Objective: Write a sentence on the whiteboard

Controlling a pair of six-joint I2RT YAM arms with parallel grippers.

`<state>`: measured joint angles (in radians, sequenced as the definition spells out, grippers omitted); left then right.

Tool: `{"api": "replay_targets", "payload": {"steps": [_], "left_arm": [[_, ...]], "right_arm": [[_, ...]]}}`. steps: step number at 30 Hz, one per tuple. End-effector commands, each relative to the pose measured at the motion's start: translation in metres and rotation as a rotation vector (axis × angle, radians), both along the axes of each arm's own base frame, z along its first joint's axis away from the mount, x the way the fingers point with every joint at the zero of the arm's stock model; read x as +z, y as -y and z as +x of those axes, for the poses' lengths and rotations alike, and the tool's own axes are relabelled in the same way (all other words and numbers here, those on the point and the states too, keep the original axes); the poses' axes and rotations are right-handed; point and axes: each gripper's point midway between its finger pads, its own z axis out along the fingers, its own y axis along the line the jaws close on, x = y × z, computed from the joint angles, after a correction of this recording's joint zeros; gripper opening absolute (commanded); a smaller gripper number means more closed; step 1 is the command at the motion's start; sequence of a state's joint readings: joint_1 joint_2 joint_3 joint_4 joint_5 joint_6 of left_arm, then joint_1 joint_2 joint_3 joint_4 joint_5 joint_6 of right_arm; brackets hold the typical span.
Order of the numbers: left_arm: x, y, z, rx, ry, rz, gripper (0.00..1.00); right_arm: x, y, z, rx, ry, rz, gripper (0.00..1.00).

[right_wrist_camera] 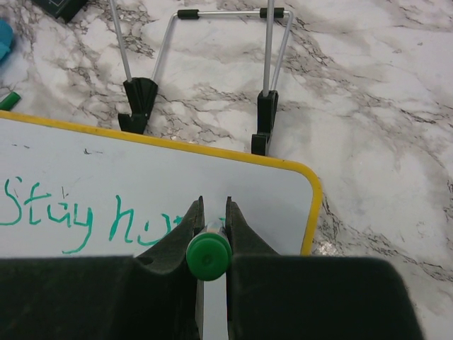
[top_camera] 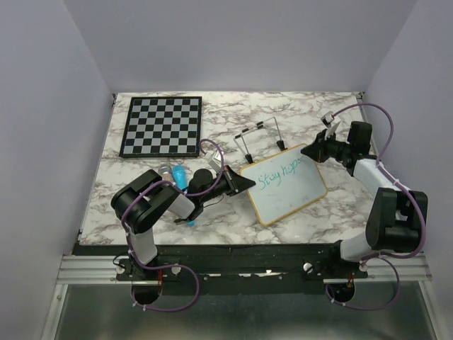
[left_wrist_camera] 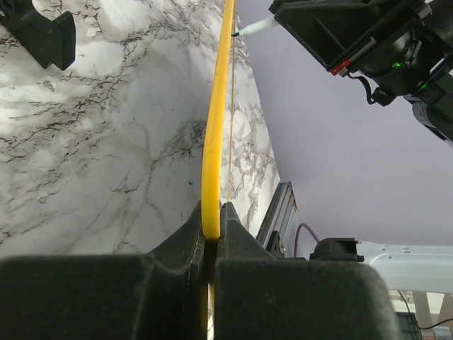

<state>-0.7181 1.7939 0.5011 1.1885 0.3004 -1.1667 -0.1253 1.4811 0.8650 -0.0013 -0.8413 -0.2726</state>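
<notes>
Top external view: left gripper clamps the whiteboard edge; right gripper grips a green marker at the sentence

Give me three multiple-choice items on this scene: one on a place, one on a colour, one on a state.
1. The chessboard lies: A at the table's far left; B near right; C at the centre.
2. The sentence on the whiteboard is: A red; B green; C black.
3. The left gripper is: A open; B shut on the whiteboard's frame; C holding a cup.
Key: 1 A, the top view shows it far left. 2 B, green strokes, like the marker in the right gripper. 3 B, its fingers pinch the frame edge.
</notes>
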Motion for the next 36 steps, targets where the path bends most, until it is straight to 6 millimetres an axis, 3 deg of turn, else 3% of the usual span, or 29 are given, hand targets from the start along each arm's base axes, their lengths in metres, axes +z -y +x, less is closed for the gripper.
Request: {"api": "replay_targets", "payload": {"steps": [1, 16, 30, 36], "left_arm": [[0.014, 0.004, 0.0, -0.024, 0.075, -0.022, 0.0], [0.015, 0.003, -0.001, -0.022, 0.077, -0.024, 0.0], [0.016, 0.003, 0.0, -0.024, 0.081, -0.025, 0.0], [0.015, 0.003, 0.0, -0.026, 0.079, -0.023, 0.0]], "right_arm": [[-0.001, -0.007, -0.009, 0.061, -0.01, -0.002, 0.01], [-0.015, -0.002, -0.027, 0.059, -0.05, -0.057, 0.01], [-0.014, 0.012, -0.017, -0.012, -0.042, -0.113, 0.01], [0.0, 0.011, -0.007, -0.017, -0.001, -0.098, 0.01]]}}
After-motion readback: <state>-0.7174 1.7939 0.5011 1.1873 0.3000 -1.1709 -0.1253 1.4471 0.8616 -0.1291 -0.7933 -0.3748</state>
